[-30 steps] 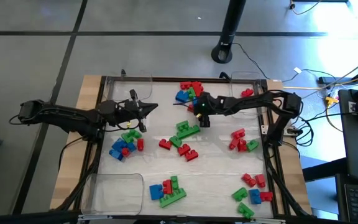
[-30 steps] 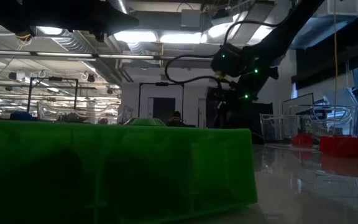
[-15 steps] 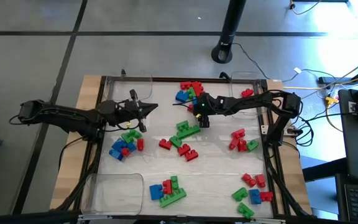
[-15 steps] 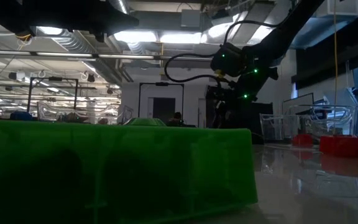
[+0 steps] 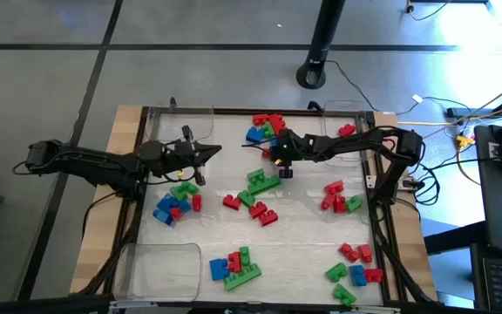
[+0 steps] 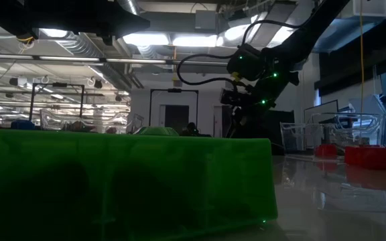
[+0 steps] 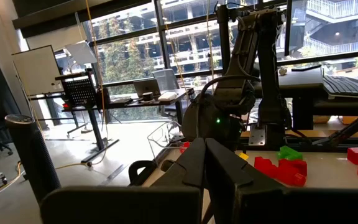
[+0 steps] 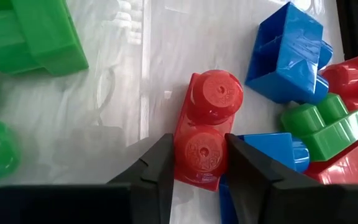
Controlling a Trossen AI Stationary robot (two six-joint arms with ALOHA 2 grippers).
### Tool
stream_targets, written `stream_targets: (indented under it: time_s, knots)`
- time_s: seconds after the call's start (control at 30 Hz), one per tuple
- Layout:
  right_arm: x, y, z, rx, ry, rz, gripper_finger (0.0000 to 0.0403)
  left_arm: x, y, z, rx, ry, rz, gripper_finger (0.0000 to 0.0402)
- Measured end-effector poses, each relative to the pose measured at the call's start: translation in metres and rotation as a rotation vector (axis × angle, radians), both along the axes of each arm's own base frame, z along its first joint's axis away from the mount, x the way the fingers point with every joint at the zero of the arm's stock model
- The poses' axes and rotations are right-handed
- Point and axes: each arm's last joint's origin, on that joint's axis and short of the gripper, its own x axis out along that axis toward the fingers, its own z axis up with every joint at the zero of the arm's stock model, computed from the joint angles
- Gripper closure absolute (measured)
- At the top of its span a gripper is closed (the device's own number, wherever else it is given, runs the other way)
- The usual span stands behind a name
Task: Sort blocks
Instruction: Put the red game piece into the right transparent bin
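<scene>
Red, green and blue studded blocks lie in heaps on the white table: a far heap [image 5: 267, 126], green ones in the middle [image 5: 260, 185], and a left heap [image 5: 174, 202]. My right gripper [image 5: 279, 164] stands at the near edge of the far heap. In its wrist view [image 8: 197, 165] it is shut on a red two-stud brick [image 8: 205, 134], with blue [image 8: 288, 53] and green [image 8: 319, 121] blocks beside it. My left gripper [image 5: 209, 151] hangs shut and empty above the table's left part, its fingers together [image 7: 205, 155]. My right gripper pinches the red two-stud brick between its two fingers [image 8: 160, 168], at the brick's end [image 8: 199, 155] nearest the wrist, one finger on each long side. The fingers come from above, pointing down, and the studs face the camera. Whether the brick is off the table does not show.
Clear plastic trays sit at the near left corner [image 5: 159, 266], the far left [image 5: 190, 122] and the far right [image 5: 342, 118]. More heaps lie near the middle [image 5: 234, 266] and on the right [image 5: 336, 196], [image 5: 354, 266]. A large green block [image 6: 126, 181] fills the low view's foreground.
My right gripper has barely moved, as the low view shows. The left arm has kept still.
</scene>
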Motion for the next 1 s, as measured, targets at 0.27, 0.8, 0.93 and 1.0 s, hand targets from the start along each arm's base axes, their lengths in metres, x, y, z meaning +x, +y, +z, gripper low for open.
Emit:
stream_targets:
  time_s: [0.27, 0.8, 0.93, 1.0]
  knots:
    - [-0.003, 0.001, 0.012, -0.009, -0.023, 0.001, 0.0285, 0.000, 0.000, 0.000, 0.000, 0.000, 0.000, 0.0398]
    - [-0.066, 0.013, 0.105, -0.240, 0.002, -0.141, 0.0285, 0.000, 0.000, -0.001, -0.001, 0.007, 0.000, 0.0398]
    - [-0.094, 0.007, 0.126, -0.321, 0.022, -0.264, 0.0285, 0.000, 0.000, -0.001, -0.001, 0.008, 0.000, 0.0398]
    - [-0.109, 0.000, 0.132, -0.341, 0.051, -0.331, 0.0284, 0.000, 0.000, -0.001, -0.003, 0.009, 0.000, 0.0398]
